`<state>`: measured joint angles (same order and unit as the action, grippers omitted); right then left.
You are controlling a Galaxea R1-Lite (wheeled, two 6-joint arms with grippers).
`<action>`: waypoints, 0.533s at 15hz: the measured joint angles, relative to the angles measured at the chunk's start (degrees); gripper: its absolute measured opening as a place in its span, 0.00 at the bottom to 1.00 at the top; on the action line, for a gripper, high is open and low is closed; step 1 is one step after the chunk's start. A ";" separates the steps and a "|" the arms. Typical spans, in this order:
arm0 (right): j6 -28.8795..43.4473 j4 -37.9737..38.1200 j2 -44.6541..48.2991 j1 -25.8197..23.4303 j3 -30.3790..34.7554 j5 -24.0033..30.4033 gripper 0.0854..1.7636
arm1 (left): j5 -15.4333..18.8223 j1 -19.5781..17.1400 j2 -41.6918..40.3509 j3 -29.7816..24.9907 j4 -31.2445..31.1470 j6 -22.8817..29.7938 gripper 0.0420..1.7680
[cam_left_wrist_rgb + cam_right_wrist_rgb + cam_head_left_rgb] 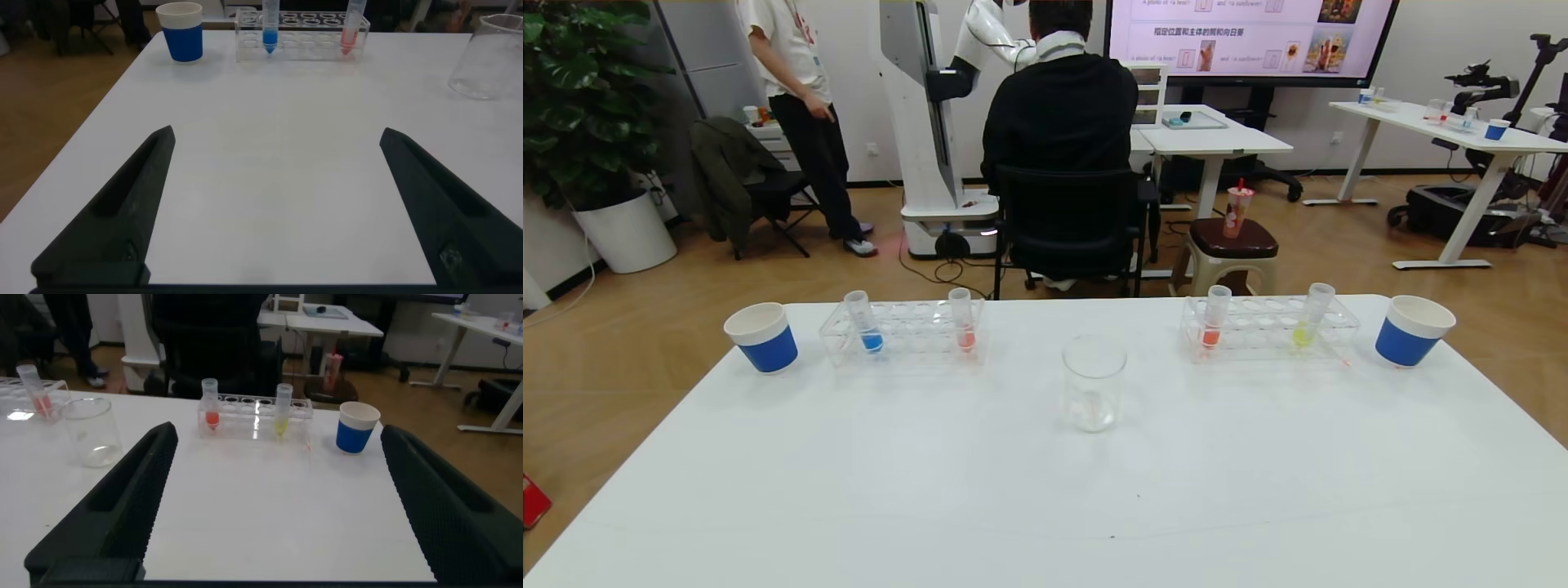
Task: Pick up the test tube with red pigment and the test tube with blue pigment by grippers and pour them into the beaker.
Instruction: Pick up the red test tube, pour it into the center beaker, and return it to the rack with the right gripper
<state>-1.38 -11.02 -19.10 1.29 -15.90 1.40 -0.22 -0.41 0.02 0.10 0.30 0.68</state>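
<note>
**Q:** Head view — where do the task's things stand on the desk (866, 490)?

**A:** The beaker (1094, 382) stands at mid-desk, empty. Toward the far left corner, a clear rack (903, 332) holds the blue tube (863, 322) at its left end and a red tube (962, 319) at its right end. Toward the far right corner, a second rack (1270, 328) holds the twin red tube (1215, 318) and a yellow-green tube (1312, 315). A paper cup (762, 336) stands outside each rack, nearest the desk's side edges.

**Q:** And the grippers?

**A:** Neither shows in the head view. Each wrist view shows its own: left gripper (278, 204) and right gripper (278, 498), jaws spread wide and grasping nothing, the left low and the right higher over the near part of the desk, well apart from the racks.

**Q:** How is the step in hand best done?

**A:** Judged as the approach. The left gripper should line up on the blue tube, the right on the twin red tube, each on its own side. Each should close on the upper, bare part of its tube, lift straight up to clear the rack, and keep the tube upright until it is over the beaker. The yellow-green tube is to be left alone.
</note>
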 joint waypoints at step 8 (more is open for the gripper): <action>0.67 -21.94 -29.82 0.27 -1.02 0.22 0.98 | -0.02 0.00 0.00 0.00 0.02 0.00 0.99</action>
<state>-0.71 -32.96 -48.92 1.56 -16.92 1.62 -0.24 -0.41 0.02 0.10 0.33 0.68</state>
